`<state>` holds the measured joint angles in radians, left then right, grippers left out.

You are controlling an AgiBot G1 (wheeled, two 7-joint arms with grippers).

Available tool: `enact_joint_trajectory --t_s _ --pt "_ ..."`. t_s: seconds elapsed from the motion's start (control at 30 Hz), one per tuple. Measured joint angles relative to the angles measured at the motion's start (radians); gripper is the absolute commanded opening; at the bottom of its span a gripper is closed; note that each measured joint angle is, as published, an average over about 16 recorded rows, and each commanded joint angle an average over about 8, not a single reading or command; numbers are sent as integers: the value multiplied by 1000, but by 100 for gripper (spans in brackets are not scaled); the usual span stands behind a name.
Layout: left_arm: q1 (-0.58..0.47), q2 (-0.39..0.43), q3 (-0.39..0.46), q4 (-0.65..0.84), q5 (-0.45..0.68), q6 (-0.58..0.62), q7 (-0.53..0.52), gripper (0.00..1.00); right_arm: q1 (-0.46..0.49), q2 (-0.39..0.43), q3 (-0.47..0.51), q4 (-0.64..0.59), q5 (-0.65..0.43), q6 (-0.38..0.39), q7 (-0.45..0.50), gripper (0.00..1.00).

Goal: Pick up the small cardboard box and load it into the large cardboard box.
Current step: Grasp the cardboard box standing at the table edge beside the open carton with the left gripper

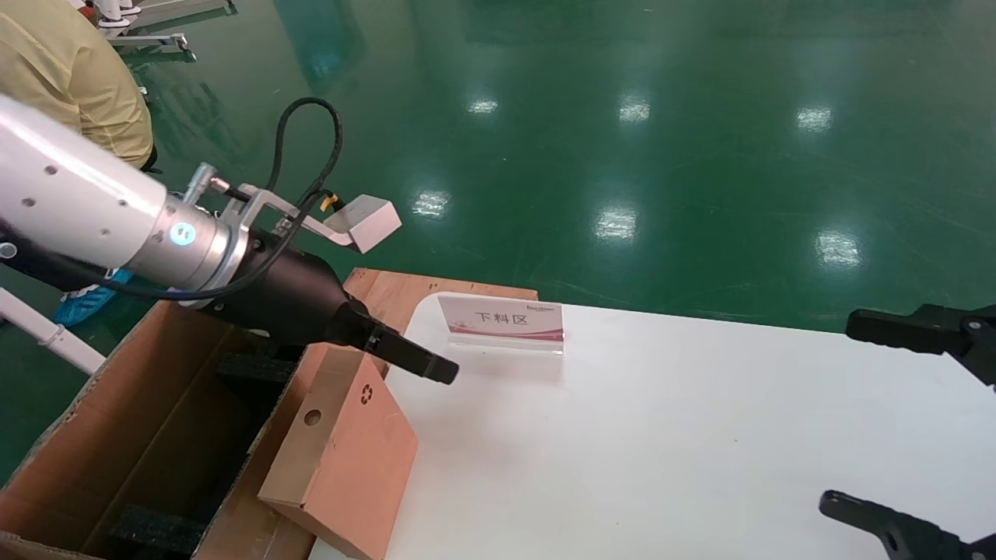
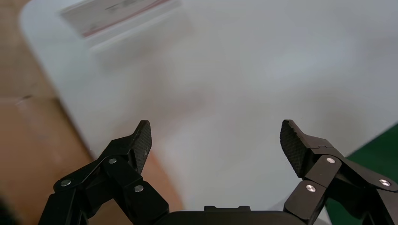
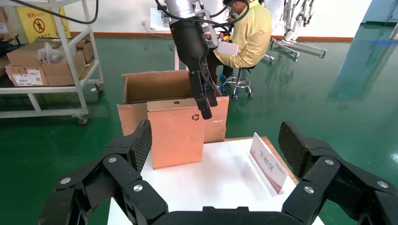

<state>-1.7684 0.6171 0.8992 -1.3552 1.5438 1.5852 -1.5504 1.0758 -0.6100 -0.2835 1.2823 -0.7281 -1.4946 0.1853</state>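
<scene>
- Two jaws of the left gripper [image 2: 216, 143] stand spread wide with nothing between them; in the head view the gripper hovers just above the top edge of the small cardboard box [image 1: 350, 459].
- Taking that gripper as the centre of a clock in the head view, the small box lies at about 7 o'clock, standing on edge at the near left corner of the white table [image 1: 700, 435] and leaning against the wall of the large cardboard box [image 1: 101, 435].
- It looks light, stiff and flat, with dry matt faces that should not slip; I judge the slim top edge the best place to pinch, jaws across the two broad faces, clear of the round hole on the narrow side.
- Squeezed too hard, the broad faces may dent.
- The large box sits at 8 o'clock, open, with black foam blocks [image 1: 156, 529] inside; these and the near wall are what the small box must clear going in.
- At 2 o'clock, near but apart, stands an acrylic sign [image 1: 503, 321]; it is out of the path.
- The right gripper [image 3: 216, 145] is parked at the table's right edge, jaws spread and empty.
- A seated person in yellow [image 3: 248, 35] is well behind the cartons.
</scene>
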Motion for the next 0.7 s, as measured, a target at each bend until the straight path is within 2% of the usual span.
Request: enact_joint_trajectory --t_s 0.27,0.7 --pt "-201 54 282 -1 11 8 -157 100 0 0 -1 0 0 0 0 100" --pt "-477 136 745 0 -71 1 -384 100 0 1 -1 0 1 1 -1 100"
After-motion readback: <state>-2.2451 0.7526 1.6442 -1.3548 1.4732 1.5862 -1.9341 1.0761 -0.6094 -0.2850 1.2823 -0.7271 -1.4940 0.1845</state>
